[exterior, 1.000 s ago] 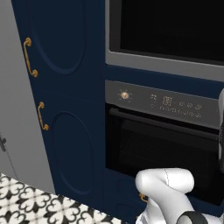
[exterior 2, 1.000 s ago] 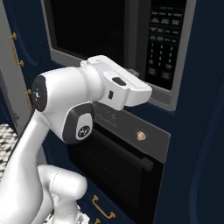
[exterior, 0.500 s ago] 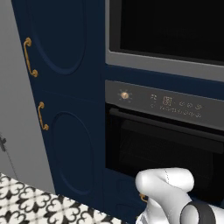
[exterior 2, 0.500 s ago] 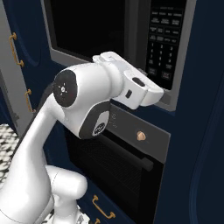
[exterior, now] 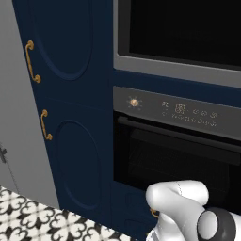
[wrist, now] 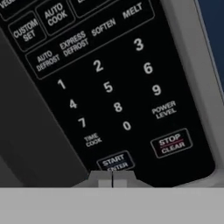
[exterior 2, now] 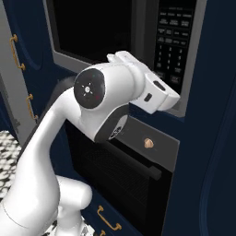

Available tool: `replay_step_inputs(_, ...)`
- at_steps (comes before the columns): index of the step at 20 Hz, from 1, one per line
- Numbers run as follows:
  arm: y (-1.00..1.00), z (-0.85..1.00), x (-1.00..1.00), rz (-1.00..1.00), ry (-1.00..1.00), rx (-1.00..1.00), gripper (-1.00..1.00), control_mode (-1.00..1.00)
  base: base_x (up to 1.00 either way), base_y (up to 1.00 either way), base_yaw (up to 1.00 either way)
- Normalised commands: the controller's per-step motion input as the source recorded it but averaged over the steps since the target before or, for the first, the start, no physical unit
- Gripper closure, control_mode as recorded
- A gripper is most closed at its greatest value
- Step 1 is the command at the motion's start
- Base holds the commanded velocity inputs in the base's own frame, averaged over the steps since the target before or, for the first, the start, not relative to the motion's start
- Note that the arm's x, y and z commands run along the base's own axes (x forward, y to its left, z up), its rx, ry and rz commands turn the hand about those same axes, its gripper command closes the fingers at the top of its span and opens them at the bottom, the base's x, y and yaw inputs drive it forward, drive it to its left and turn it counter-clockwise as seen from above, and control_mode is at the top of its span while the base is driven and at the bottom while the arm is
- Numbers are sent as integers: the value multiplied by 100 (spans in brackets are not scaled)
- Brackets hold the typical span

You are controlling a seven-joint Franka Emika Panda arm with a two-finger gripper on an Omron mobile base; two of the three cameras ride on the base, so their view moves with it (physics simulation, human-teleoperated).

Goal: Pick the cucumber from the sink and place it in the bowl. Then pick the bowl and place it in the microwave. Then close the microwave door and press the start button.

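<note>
Hand view: gripper (wrist: 112, 178), fingertips pressed together, sits just below the START button (wrist: 113, 162) on the microwave (wrist: 131, 87) keypad.

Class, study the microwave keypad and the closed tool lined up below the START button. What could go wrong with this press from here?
1. The STOP/CLEAR button sits right beside START/ENTER; a small sideways drift of the shut tool might hit the wrong key.
2. TIME COOK and the 0 key lie close by, so overshooting could enter something else.
3. The view is tilted, so alignment may be misjudged.
</note>
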Motion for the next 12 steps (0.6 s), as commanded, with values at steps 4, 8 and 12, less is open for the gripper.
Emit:
replay_step_inputs(4,-13,0,11,8,0,11,100,-100,0,0,0)
replay_step_inputs(8,0,-3,24,6,0,8,100,-100,0,0,0)
replay_step_inputs(12,-11,-12,18,6,0,12,100,-100,0,0,0)
